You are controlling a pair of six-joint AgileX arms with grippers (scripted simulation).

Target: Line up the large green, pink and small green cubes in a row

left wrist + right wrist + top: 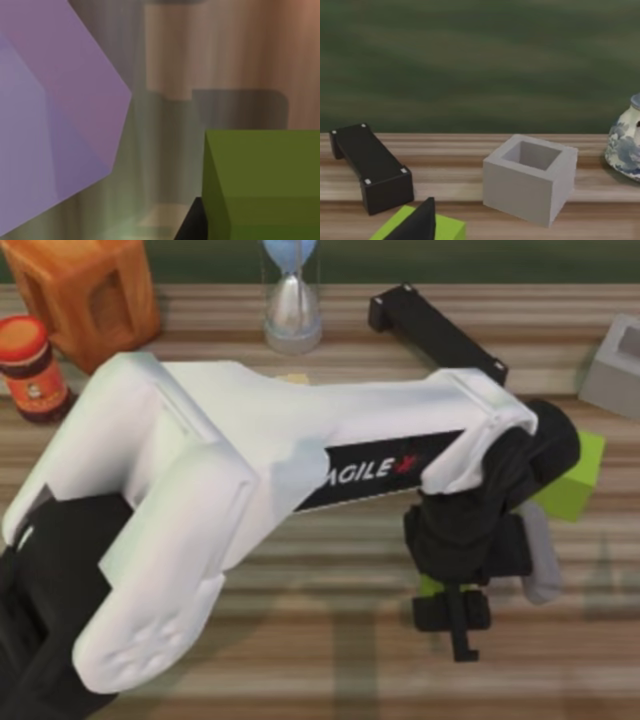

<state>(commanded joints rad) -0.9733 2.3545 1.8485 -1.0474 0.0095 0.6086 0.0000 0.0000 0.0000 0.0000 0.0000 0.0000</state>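
Three rigid matte cubes: grip opposite flat faces. Nearest the left tool (452, 615), whose jaw state cannot be told, sit the small green cube (265, 185) and pink cube (55, 120); large green cube (575, 480) lies beyond.

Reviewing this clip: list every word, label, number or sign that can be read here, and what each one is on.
"AGILE" then a red X-like mark: on the black strip of the left arm, top view.
Jar at the table's left: its label is too blurred to read.
Both wrist views: no text.
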